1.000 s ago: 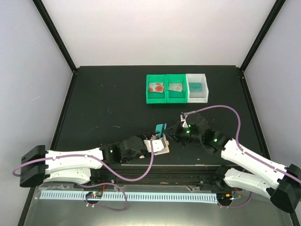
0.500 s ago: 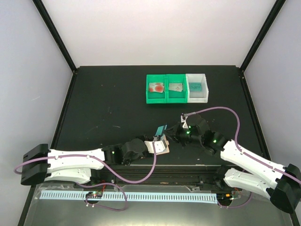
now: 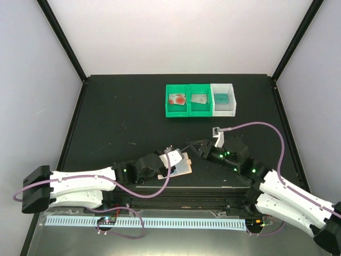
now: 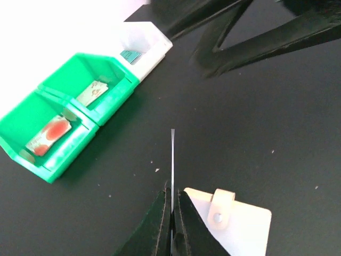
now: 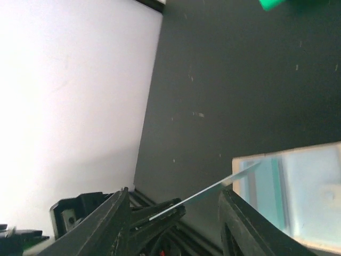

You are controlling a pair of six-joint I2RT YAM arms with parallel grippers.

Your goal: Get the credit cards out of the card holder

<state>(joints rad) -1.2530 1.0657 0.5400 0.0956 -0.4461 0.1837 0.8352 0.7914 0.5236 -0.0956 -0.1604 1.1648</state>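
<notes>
The left gripper was clenched on a thin card. The card was edge-on in both wrist views, so its colour was unreadable. Its far end stuck out in the air toward the right gripper, clear of the pocket. The card holder lay flat on the black table near the front edge, tab visible, pale blue panels up. The right gripper was released, jaws spread wide, gripping nothing, just right of the holder. Three bins sat in a row at the far side: red-blotched card in the left green bin, grey card in the middle green bin, teal card in the white bin.
</notes>
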